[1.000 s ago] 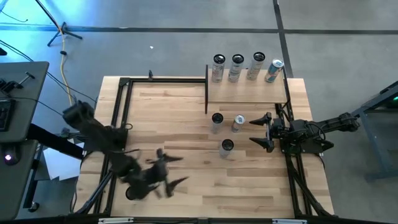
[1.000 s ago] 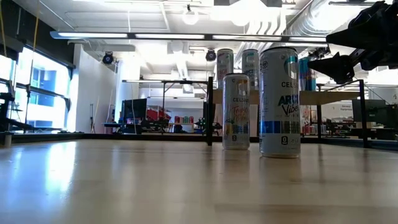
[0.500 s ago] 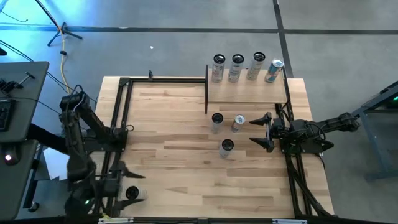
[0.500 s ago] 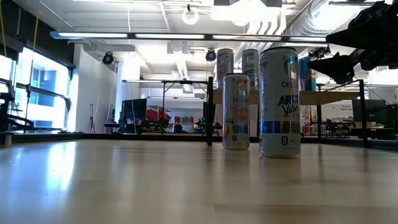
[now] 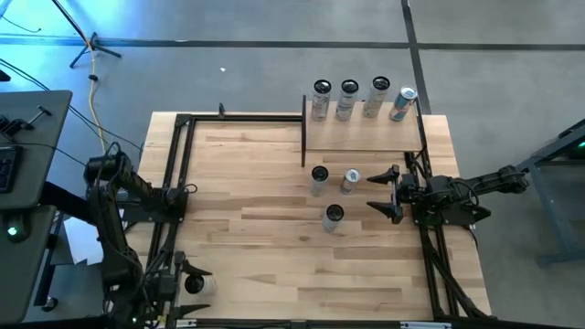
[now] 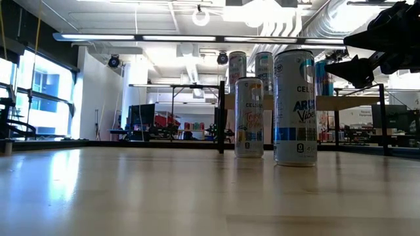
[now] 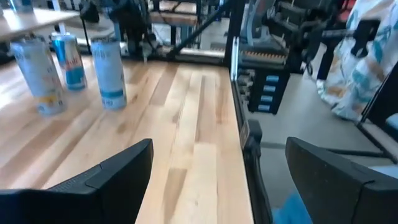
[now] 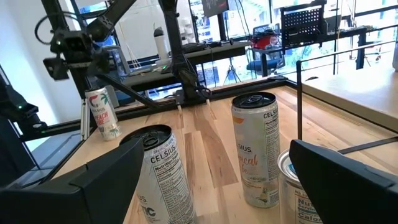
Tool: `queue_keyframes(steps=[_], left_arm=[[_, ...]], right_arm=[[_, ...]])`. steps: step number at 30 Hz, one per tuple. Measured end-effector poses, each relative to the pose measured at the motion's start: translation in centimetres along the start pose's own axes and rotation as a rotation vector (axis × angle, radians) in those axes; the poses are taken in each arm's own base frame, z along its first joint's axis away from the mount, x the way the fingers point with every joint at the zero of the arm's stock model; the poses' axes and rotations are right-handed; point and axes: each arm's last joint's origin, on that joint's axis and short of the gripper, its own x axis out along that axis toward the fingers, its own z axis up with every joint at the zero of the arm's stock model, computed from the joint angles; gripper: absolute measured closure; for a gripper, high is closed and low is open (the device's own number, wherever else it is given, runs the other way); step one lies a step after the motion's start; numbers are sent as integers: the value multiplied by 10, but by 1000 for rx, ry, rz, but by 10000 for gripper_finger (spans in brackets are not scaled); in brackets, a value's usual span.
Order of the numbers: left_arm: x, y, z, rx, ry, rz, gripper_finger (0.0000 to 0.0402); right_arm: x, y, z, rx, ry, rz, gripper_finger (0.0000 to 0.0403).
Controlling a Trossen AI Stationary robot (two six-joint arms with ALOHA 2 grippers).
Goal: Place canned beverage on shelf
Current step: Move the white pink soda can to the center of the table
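Four slim aluminium beverage cans stand in a row along the far edge of the small light-wood plank shelf [image 5: 364, 134] on thin black posts, at the far right of the pale butcher-block desk [image 5: 265, 228]; the rightmost, blue-labelled can [image 5: 401, 103] leans slightly. Three more cans wait on the desk just in front of the shelf: a dark-topped white can [image 5: 318, 178], a silver-topped can [image 5: 350, 180] beside it, and a third white can [image 5: 333, 217] nearer the front. Counting one more by the left arm, the job looks half done, four shelved and four to go (assuming every loose can is meant for the shelf).

The right arm's dark two-finger gripper [image 5: 391, 194] hovers just to the right of the three loose cans, jaws spread wide and holding nothing; its wrist camera looks straight at the nearest cans between the open fingers [image 8: 81, 183]. The likely next job is to close on one of these.

The left arm's gripper [image 5: 174, 283] sits folded back at the desk's front-left corner, right beside a lone can, jaws likewise wide and empty. That can [image 8: 101, 112], white with a red and green label, shows in the right wrist view by the desk's left frame.

Tally: one shelf, seven cans on shelf and desk centre, plus that outlying one.
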Motion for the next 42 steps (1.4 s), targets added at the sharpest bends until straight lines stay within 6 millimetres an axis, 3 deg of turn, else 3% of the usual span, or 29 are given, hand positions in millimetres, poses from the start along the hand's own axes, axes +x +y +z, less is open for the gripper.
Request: queue_keyframes(steps=[14, 21, 30, 42], left_arm=[[2, 12, -19, -17, 174, 27, 64], [-1, 18, -12, -7, 203, 26, 64], [-1, 6, 12, -22, 233, -19, 64], [-1, 20, 4, -40, 470, 43, 64]], right_arm=[[0, 0, 0, 0, 0, 1, 14], [0, 0, 0, 0, 1, 5, 14], [0, 0, 0, 0, 1, 3, 14], [0, 0, 0, 0, 1, 3, 14]])
